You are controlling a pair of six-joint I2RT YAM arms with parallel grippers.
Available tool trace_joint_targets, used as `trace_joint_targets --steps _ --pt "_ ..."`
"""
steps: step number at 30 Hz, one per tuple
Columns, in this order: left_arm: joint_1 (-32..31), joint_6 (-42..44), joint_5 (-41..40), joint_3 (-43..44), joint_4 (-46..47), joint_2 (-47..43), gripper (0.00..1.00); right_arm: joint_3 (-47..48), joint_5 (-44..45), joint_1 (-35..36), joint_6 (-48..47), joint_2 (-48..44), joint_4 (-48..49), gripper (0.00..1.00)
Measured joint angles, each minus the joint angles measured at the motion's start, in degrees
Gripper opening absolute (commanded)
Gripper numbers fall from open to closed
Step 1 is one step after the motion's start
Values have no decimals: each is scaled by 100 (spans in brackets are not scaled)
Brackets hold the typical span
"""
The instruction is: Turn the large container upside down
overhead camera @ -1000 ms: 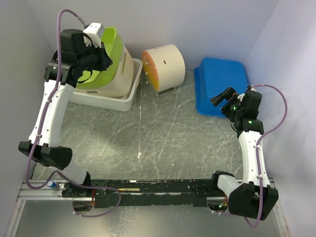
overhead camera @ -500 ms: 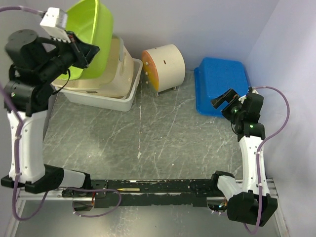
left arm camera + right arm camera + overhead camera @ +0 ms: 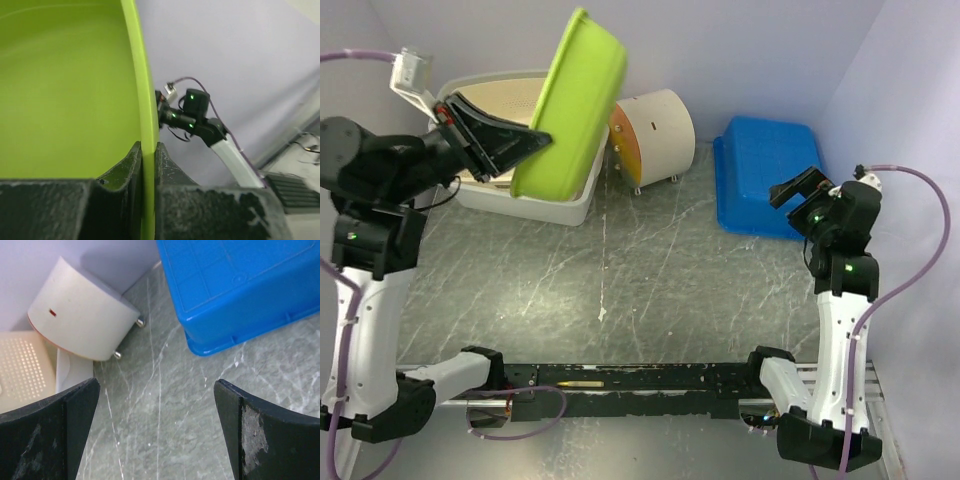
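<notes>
The large lime-green tub (image 3: 572, 105) hangs in the air on its edge, almost vertical, above the white tray's right end. My left gripper (image 3: 533, 141) is shut on its rim; the left wrist view shows the rim (image 3: 142, 100) pinched between both fingers, with the gripper (image 3: 148, 148) at the tub's left edge. My right gripper (image 3: 798, 189) is open and empty, raised near the front right corner of the blue bin (image 3: 767, 168). In the right wrist view the gripper (image 3: 156, 389) hangs over bare table.
A beige perforated basket (image 3: 500, 95) sits in a white tray (image 3: 563, 206) at the back left. A white drum with an orange face (image 3: 655, 122) lies on its side at the back middle. The blue bin (image 3: 240, 285) stands upside down at the right.
My left arm has lifted the green tub out of the beige basket, swung it right and tipped it onto its edge. My right arm has risen a little.
</notes>
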Motion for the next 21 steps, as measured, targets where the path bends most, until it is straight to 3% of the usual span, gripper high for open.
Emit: trace_joint_targets --steps 7,10,14,17,21 --pt "-278 -1858 732 -2216 1875 -343 7 688 684 0 35 -203 -361 100" --pt "-1346 -2120 448 -2900 2304 -337 7 922 920 0 55 -227 -485 100" --pt "-3355 -1875 -203 -3235 2533 76 7 1233 1185 0 59 -223 -553 100" --pt "-3950 -1930 -280 -3554 2924 334 7 1458 1338 0 50 -227 -680 100" --pt "-4002 -2063 -446 -3963 3056 415 7 1753 1574 0 7 -275 -863 100"
